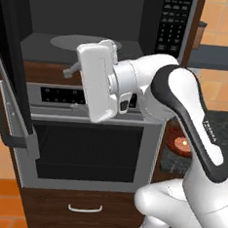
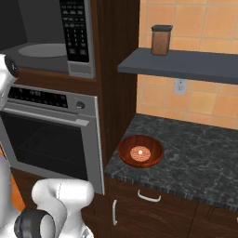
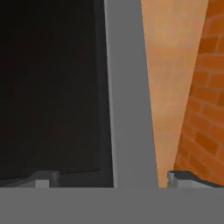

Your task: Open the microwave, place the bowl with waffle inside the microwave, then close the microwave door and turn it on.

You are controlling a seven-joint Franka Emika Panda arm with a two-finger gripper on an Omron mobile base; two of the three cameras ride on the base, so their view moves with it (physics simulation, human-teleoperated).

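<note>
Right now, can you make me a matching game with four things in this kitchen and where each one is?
Things:
1. bowl with waffle
2. brown jar
3. turntable
4. oven

Places:
A. inside the microwave
B. on the dark shelf
C. on the speckled counter
D. just below the microwave

Pairs: 1-C, 2-B, 3-A, 4-D

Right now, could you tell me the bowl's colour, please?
Glossy reddish-brown bowl, clearest in the right base view.
</note>
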